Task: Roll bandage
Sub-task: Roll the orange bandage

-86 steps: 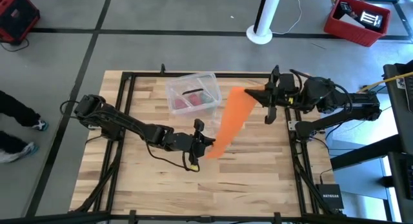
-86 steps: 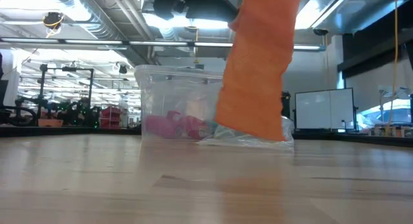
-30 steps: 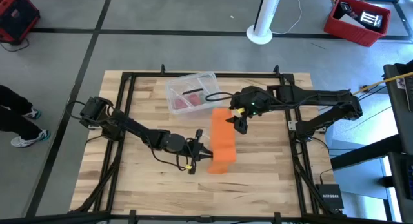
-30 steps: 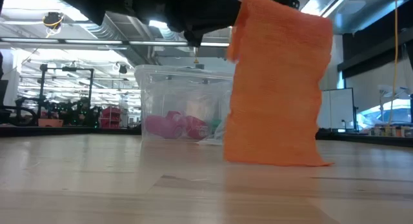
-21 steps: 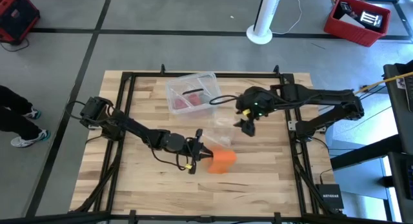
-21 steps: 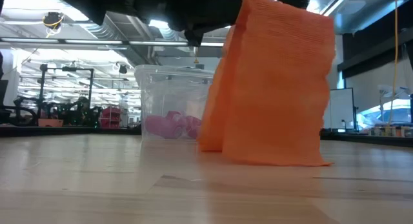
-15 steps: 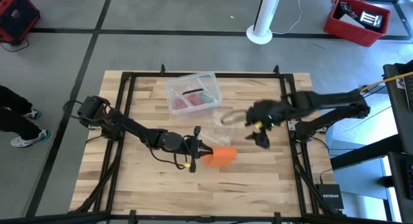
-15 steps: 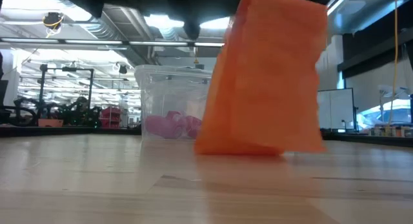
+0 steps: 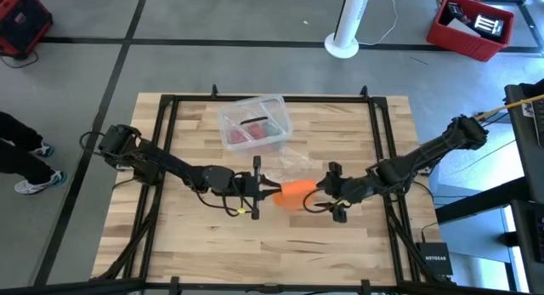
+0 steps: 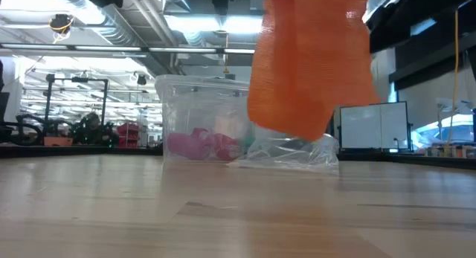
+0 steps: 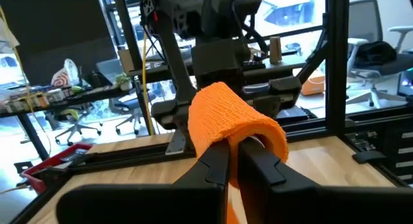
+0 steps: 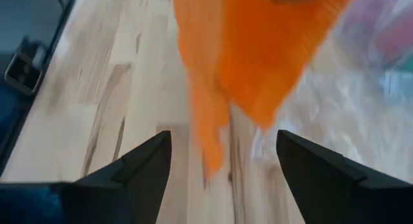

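The bandage (image 9: 296,193) is a bright orange fabric strip, bunched up at mid-table. My left gripper (image 9: 265,191) reaches level from the table's left and is shut on it. In the low view the bandage (image 10: 309,65) hangs clear above the wood. In the left wrist view it arches over the fingertips of my left gripper (image 11: 235,150). My right gripper (image 9: 327,193) stands open just right of the bandage, slanting down. In its wrist view the bandage (image 12: 245,56) hangs ahead of my right gripper (image 12: 222,159), whose fingers are spread wide and touch nothing. My left gripper pinches the bandage between its two fingers (image 11: 216,162), coming level from the table's left. A fold of the strip (image 11: 235,117) loops over the fingertips. The rest hangs slack below them, and its lower end (image 10: 297,128) is clear of the table.
A clear plastic box (image 9: 253,125) with red and green contents stands at the far middle of the table. A crumpled clear wrapper (image 9: 293,161) lies just in front of it. Black frame rails (image 9: 381,142) border the table, and bare wood lies toward the near edge.
My right gripper has swung away from the box, down and toward the near right, then in beside the bandage. The bandage stood as a tall strip; its upper part has dropped and bunched at my left gripper. That gripper has risen and lifted it clear of the table.
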You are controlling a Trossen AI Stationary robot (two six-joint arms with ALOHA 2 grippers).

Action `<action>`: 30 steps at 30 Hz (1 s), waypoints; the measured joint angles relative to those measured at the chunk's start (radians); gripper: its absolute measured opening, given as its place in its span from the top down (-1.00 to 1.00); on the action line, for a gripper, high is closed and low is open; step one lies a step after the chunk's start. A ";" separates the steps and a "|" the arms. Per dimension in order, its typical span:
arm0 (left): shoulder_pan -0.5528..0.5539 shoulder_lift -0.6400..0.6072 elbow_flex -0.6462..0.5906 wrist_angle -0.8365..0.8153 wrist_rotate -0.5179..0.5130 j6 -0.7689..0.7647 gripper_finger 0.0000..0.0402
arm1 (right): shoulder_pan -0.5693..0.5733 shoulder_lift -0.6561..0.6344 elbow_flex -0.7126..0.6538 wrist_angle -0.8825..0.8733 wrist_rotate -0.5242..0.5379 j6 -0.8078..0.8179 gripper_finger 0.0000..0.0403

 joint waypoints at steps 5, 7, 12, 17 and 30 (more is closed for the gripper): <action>0.001 0.000 0.000 -0.003 0.002 0.021 0.95 | 0.000 0.003 -0.074 0.194 -0.056 -0.005 -0.23; 0.006 0.000 0.000 -0.005 0.001 0.024 0.95 | 0.008 0.003 -0.074 0.211 -0.084 0.007 -0.13; 0.022 0.000 0.000 -0.026 0.001 0.016 0.95 | 0.014 0.003 -0.074 0.215 -0.108 0.047 0.15; 0.021 0.000 0.000 -0.030 0.001 0.016 0.95 | 0.012 0.003 -0.074 0.186 -0.122 0.089 0.37; 0.020 0.000 0.000 -0.031 0.001 0.013 0.95 | 0.011 0.035 -0.074 0.248 0.040 -0.016 0.50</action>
